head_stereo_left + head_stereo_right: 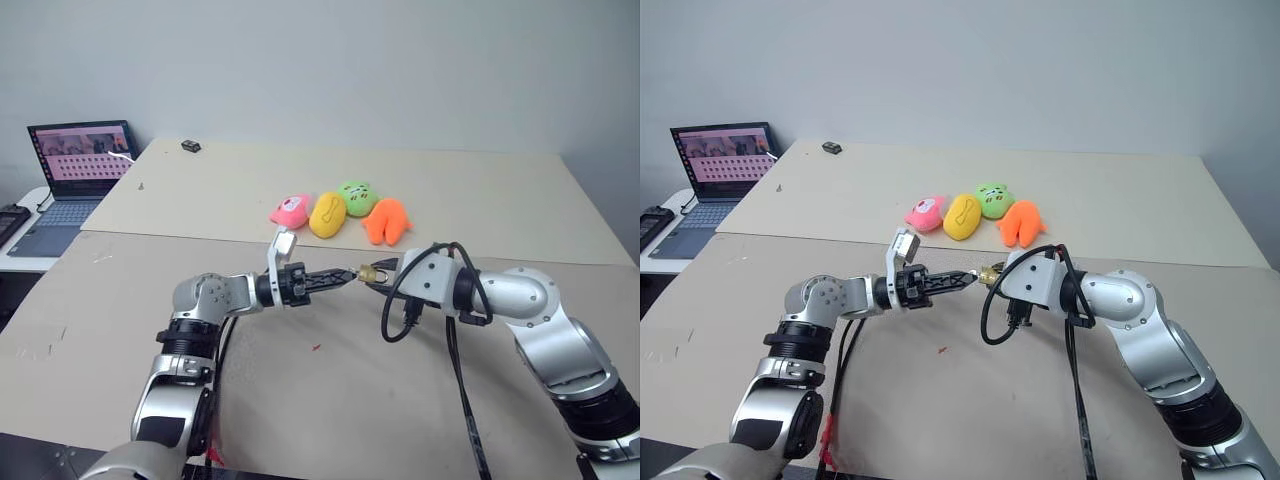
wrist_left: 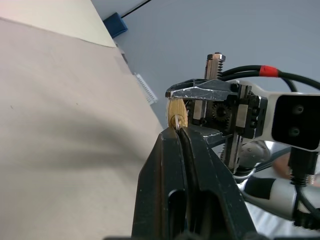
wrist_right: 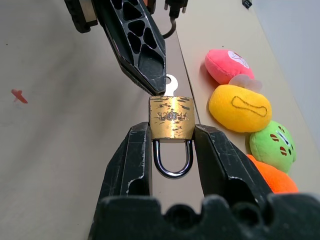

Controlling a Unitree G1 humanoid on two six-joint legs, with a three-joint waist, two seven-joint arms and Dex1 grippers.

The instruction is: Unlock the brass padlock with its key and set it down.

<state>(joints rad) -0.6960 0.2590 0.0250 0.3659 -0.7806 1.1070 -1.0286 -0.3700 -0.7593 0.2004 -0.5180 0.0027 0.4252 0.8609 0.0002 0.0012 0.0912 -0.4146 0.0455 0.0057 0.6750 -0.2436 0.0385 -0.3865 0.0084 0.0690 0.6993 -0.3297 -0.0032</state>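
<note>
So the right gripper [image 3: 172,131] has the brass padlock [image 3: 172,124] squeezed by its body between both fingers, held up in the air above the table [image 1: 330,400], shackle pointing back toward the wrist and the keyhole end facing out. The left gripper [image 2: 178,131] is pinched tight on the key [image 3: 171,86], which sits right at the padlock's keyhole end – looks like it's already seated.

Step in hand is the turn, probably. To do it well the left wrist should roll about the key's own line while the right one just holds dead steady – any sideways push and that tiny bow could slip out or the padlock twist in the pads.

Hard to tell: the key blade is hidden, so how deep it sits is a guess. The shackle looks closed. Beyond the padlock sit four plush toys [image 1: 340,213], farther off a laptop [image 1: 75,180] at the table's corner
</note>
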